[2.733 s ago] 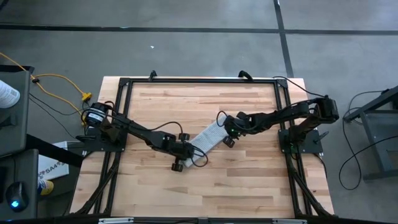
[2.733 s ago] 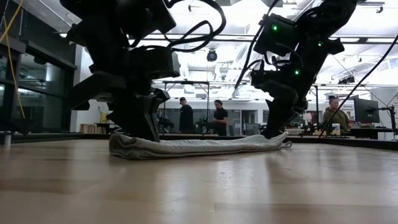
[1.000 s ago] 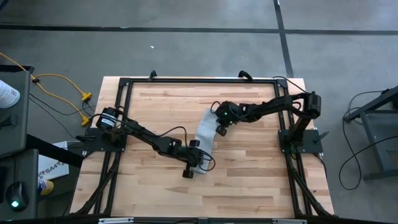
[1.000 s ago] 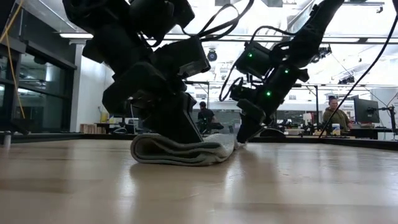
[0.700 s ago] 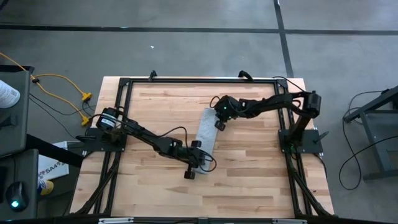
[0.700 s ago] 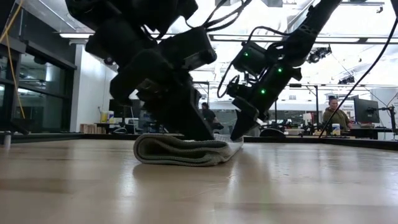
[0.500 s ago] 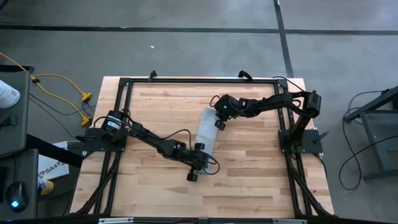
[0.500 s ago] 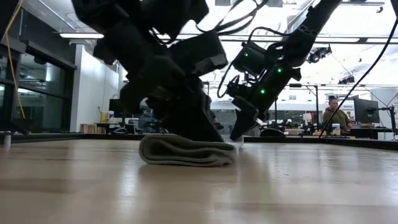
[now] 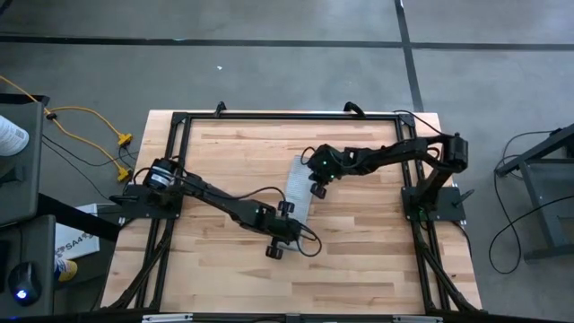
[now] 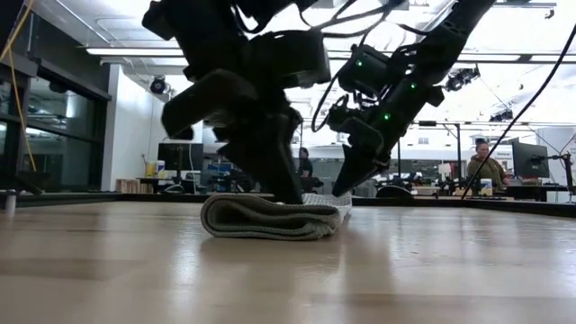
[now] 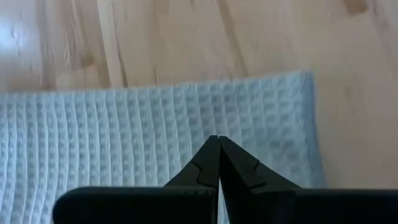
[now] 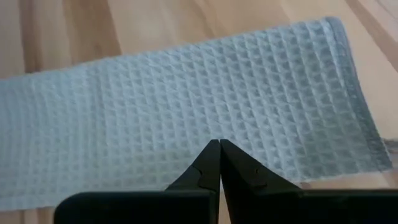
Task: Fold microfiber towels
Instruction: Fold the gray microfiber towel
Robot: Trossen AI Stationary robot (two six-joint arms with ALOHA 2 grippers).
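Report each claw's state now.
Left claw: shut, over the towel, holding nothing.
Right claw: shut, over the towel, holding nothing.

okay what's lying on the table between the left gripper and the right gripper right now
The folded microfiber towel spans that stretch: in the high view it runs as a narrow strip from the shut left gripper at its near end to the shut right gripper at its far end.

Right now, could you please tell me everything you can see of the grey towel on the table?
The light grey waffle-textured cloth towel lies folded into a narrow strip near the middle of the wooden table, running roughly from the near side toward the far side. From table height it shows stacked layers with a rounded fold at one end. The shut left gripper sits over its near end and the shut right gripper over its far end; whether they press on it cannot be told.
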